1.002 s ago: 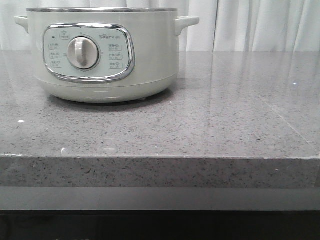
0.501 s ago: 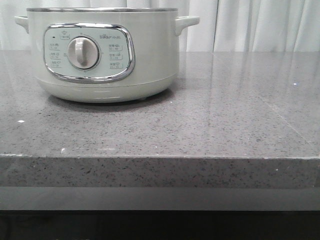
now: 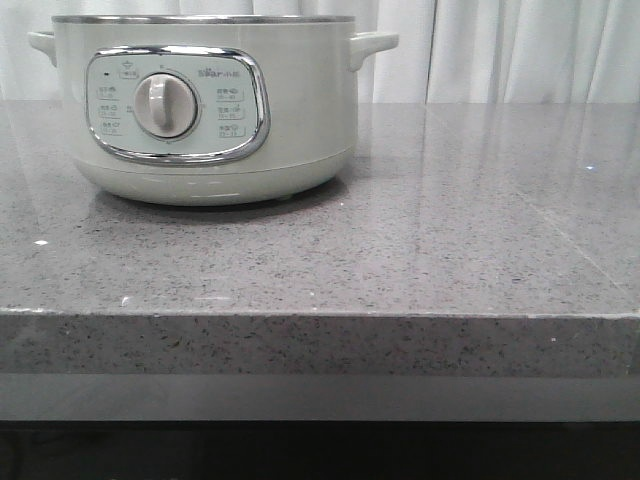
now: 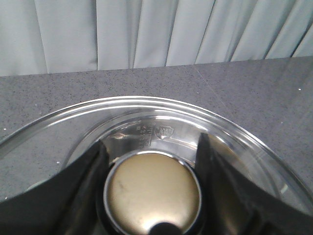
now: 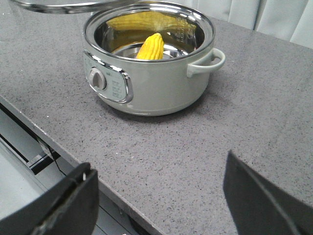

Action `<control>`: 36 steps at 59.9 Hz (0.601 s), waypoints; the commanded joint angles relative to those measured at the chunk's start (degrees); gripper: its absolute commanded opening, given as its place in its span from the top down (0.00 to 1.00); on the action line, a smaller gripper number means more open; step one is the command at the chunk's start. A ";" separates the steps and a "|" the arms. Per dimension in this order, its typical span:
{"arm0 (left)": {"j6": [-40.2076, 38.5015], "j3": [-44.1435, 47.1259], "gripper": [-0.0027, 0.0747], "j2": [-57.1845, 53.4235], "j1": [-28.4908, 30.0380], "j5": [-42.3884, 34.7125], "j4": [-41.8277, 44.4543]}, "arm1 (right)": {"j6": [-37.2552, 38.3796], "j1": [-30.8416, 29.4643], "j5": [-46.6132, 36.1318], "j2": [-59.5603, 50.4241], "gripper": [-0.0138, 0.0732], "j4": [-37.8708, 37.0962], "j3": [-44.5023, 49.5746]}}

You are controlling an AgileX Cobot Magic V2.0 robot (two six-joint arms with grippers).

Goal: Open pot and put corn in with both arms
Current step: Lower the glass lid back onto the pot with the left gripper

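The pale greenish-white pot [image 3: 205, 105] stands at the back left of the grey counter, its dial facing me. In the right wrist view the pot [image 5: 146, 78] has no lid on it and the yellow corn [image 5: 151, 47] leans inside it, with its reflection on the steel wall. My left gripper [image 4: 151, 159] is shut on the gold knob [image 4: 152, 195] of the glass lid [image 4: 146, 110] and holds it up over the counter; the lid's edge [image 5: 58, 6] shows beside the pot. My right gripper [image 5: 159, 196] is open and empty above the counter's front edge. No gripper shows in the front view.
The grey speckled counter [image 3: 420, 230] stretches right of the pot. Its front edge [image 3: 320, 318] drops to a dark gap below. White curtains [image 3: 500, 50] hang behind.
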 commanded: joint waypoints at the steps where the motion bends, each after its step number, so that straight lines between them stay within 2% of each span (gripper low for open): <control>1: -0.39 -5.46 0.65 1.12 -1.02 -8.29 -1.15 | -0.48 -0.22 -3.92 0.07 0.22 -0.22 -1.37; 18: 0.14 -10.93 0.65 9.57 -4.96 -9.97 -1.15 | -0.48 -0.22 -3.92 0.07 0.22 -0.22 -1.37; 36: 0.14 -11.19 0.65 12.66 -5.33 -14.09 -0.81 | -0.48 -0.22 -3.92 0.07 0.22 -0.22 -1.37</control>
